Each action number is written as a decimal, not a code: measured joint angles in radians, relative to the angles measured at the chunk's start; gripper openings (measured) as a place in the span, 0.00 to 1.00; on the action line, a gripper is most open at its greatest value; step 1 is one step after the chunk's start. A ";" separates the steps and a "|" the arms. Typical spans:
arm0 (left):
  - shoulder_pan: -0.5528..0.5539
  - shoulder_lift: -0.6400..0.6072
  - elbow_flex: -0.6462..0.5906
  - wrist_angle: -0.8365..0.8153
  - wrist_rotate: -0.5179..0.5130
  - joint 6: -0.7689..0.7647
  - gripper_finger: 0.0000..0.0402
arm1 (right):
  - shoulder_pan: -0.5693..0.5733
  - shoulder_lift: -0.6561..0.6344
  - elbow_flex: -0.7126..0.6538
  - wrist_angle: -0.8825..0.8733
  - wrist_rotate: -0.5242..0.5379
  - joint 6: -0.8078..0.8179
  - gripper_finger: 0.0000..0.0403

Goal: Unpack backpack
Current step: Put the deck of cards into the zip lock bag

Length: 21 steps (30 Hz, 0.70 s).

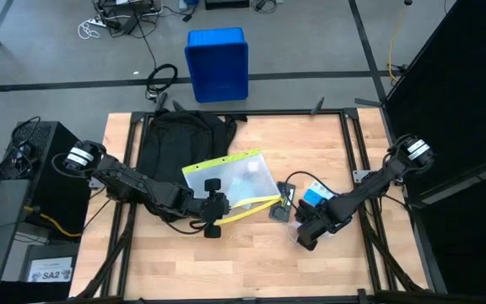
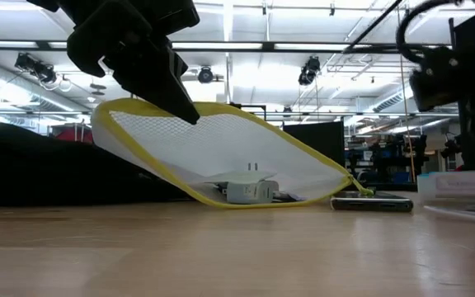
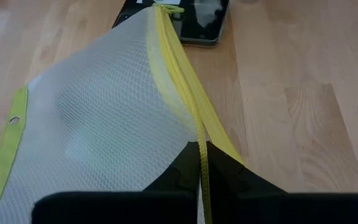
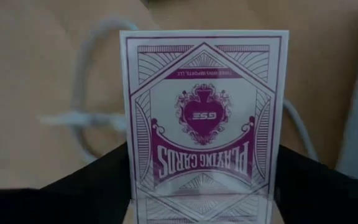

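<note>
We see a pale wooden table top point(image 1: 251, 262) with a smooth, faintly glossy plank surface filling the lower half of the high view. At upper left of it lies the matt black fabric backpack point(image 1: 175, 139). In the centre sits a translucent white mesh pouch with yellow cloth edging and zipper point(image 3: 98, 118), its weave fine and rough, metal eyelets along its yellow band. Beside its tip we note a glossy black glass-faced phone point(image 3: 201, 18). A playing-card box of white and purple printed card point(image 4: 204, 118) looks smooth under clear film. A blue plastic crate point(image 1: 217, 63) stands at top centre.
</note>
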 joint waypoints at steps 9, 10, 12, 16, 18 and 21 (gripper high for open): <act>0.000 0.000 0.000 -0.001 0.000 0.000 0.00 | 0.001 -0.003 0.042 -0.036 0.013 -0.005 0.68; 0.000 0.000 0.000 -0.001 0.000 0.000 0.00 | 0.001 -0.003 0.052 -0.034 0.023 -0.011 0.68; 0.000 0.000 0.000 -0.001 0.000 0.000 0.00 | 0.001 -0.005 0.074 -0.019 0.049 -0.033 0.68; 0.000 0.000 0.000 0.000 0.000 0.000 0.00 | -0.021 -0.005 0.087 0.118 0.102 -0.109 0.68; 0.000 0.000 0.000 0.002 0.000 0.000 0.00 | -0.044 -0.005 0.089 0.207 0.119 -0.164 0.68; 0.000 0.000 0.000 0.003 0.000 0.000 0.00 | -0.091 0.007 0.089 0.313 0.125 -0.243 0.68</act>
